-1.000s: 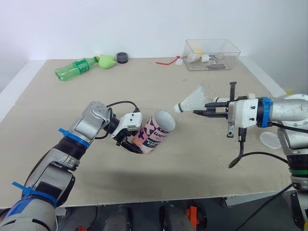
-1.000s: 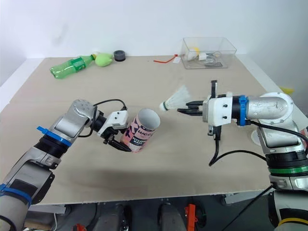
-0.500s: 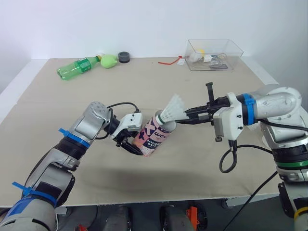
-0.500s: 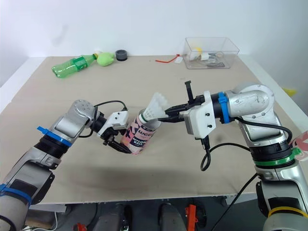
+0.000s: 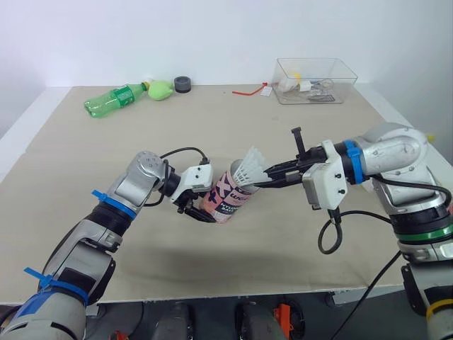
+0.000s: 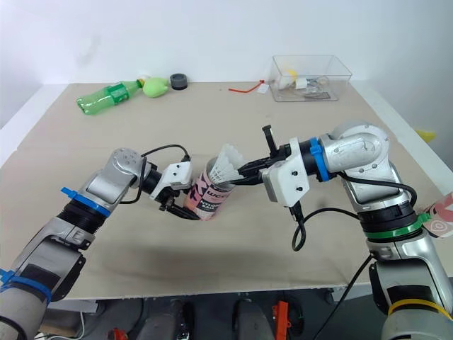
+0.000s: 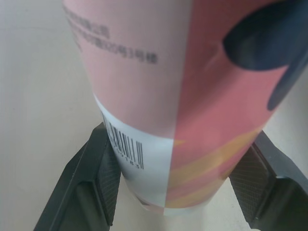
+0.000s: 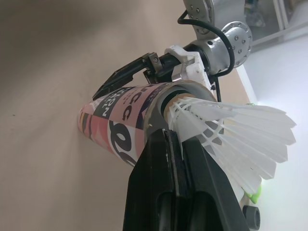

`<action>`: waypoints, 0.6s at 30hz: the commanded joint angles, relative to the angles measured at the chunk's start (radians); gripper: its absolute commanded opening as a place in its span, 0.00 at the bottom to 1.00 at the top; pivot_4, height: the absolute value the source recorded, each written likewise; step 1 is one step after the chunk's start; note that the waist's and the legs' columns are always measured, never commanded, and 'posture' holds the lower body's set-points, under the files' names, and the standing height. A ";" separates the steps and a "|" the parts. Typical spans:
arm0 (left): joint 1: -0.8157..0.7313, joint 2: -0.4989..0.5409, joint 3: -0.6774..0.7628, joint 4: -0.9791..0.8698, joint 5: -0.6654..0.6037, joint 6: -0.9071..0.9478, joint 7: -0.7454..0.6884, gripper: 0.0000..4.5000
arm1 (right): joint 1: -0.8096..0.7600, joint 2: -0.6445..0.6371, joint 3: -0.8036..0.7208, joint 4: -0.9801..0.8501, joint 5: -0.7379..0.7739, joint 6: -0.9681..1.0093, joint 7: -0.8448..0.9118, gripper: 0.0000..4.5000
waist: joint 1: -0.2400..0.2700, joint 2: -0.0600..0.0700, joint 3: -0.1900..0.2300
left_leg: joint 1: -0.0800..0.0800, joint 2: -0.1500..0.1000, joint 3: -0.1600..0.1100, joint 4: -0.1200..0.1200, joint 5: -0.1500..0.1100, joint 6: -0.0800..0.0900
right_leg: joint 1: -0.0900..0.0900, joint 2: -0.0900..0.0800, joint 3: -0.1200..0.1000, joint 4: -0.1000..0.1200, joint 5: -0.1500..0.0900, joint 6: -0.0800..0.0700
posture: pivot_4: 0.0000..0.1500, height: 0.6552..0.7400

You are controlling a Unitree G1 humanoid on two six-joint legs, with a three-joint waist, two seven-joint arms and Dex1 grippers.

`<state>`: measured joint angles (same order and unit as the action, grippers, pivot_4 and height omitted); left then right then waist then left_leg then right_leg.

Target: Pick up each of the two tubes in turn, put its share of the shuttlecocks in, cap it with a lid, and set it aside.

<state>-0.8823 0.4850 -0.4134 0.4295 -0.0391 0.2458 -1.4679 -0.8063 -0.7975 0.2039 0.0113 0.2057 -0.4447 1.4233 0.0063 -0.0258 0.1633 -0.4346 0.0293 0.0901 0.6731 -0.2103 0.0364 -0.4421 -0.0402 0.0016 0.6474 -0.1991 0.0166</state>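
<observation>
A pink printed tube (image 5: 226,200) leans on the table's middle with its open mouth tilted up to the right. My left gripper (image 5: 199,208) is shut on the tube's lower end; its black pads (image 7: 107,179) press both sides. A white feathered shuttlecock (image 5: 248,168) sits cork-first in the tube's mouth, its skirt sticking out. My right gripper (image 5: 262,178) reaches in from the right, shut on the shuttlecock's skirt (image 8: 236,132) just at the tube's rim (image 8: 161,98).
At the back left lie a green bottle (image 5: 112,100), a green lump (image 5: 160,90) and a black cap (image 5: 182,85). A clear box (image 5: 313,79) of small parts stands at the back right, with a red strip (image 5: 247,91) beside it. A pink-and-white item (image 6: 440,215) shows at the right edge.
My right gripper carried the shuttlecock leftward from open air to the tube's mouth and pushed it lower in. The left gripper kept hold of the tube, shifting slightly right.
</observation>
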 commanded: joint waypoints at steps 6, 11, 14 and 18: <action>-0.022 0.006 0.006 0.016 0.011 0.001 -0.005 0.60 | -0.057 -0.002 -0.024 -0.024 0.052 0.080 0.017 0.65 | 0.000 0.000 0.000 | 0.001 0.000 0.000 0.000 0.000 0.000 | 0.000 0.000 0.000 0.000 0.000 0.000 | 1.00 1.00; -0.026 0.008 0.005 0.028 0.014 -0.004 -0.009 0.60 | -0.042 -0.039 -0.162 -0.035 0.217 0.386 -0.089 0.99 | 0.000 0.000 0.000 | 0.001 0.001 0.000 0.000 0.000 0.000 | 0.000 0.000 0.000 0.000 0.001 -0.001 | 1.00 1.00; -0.031 0.008 0.009 0.041 0.012 -0.006 -0.008 0.60 | 0.008 -0.078 -0.266 -0.010 0.280 0.576 -0.181 0.99 | 0.001 0.000 0.000 | 0.000 0.000 0.000 0.000 0.000 0.000 | 0.000 -0.001 -0.001 0.001 0.002 -0.003 | 1.00 1.00; -0.030 0.009 0.006 0.044 0.012 -0.011 -0.013 0.60 | 0.137 -0.114 -0.379 0.036 0.259 0.679 -0.305 0.99 | 0.001 -0.002 -0.001 | 0.000 0.000 0.000 0.000 0.000 0.000 | 0.001 -0.002 -0.002 0.000 0.001 -0.004 | 1.00 1.00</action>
<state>-0.8992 0.4844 -0.4147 0.4691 -0.0388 0.2386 -1.4754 -0.6810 -0.8945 -0.1262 0.0462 0.4645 0.1945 1.1667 0.0075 -0.0281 0.1620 -0.4348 0.0290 0.0901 0.6730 -0.2103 0.0363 -0.4419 -0.0423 0.0003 0.6475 -0.1978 0.0129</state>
